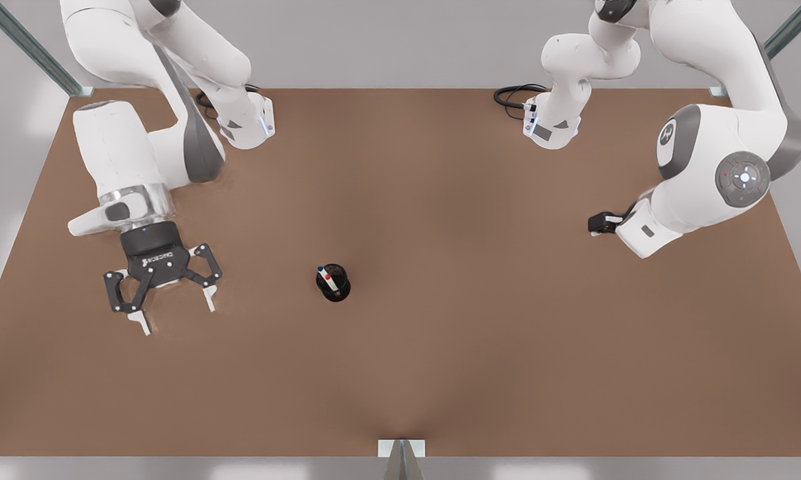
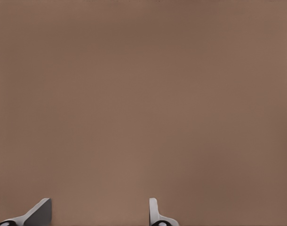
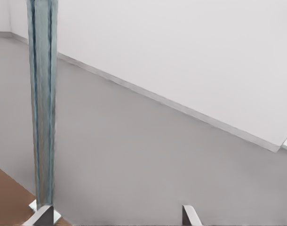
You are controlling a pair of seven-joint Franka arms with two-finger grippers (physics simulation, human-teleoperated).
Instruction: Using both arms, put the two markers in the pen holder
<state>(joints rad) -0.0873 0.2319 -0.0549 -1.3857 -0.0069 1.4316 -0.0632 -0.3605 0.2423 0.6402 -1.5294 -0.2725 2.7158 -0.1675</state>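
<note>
The black mesh pen holder (image 1: 334,288) stands upright on the brown table (image 1: 440,347), a little toward the front view's left of the middle. Both markers lean inside it, side by side: the red cap (image 1: 327,275) and the dark blue cap (image 1: 320,269) poke out over the rim. My left gripper (image 1: 176,312) hangs open above bare table well to the front view's left of the cup, with nothing between its white fingertips (image 2: 154,212). My right gripper (image 3: 116,217) is open and empty too, held high at the front view's right and facing off the table.
Both arm bases (image 1: 244,123) (image 1: 552,127) and their black cables sit along the table's far edge. Metal frame posts (image 3: 42,103) rise at the table corners. The right arm's elbow (image 1: 714,173) overhangs the table's right side. A small bracket (image 1: 401,448) marks the near edge.
</note>
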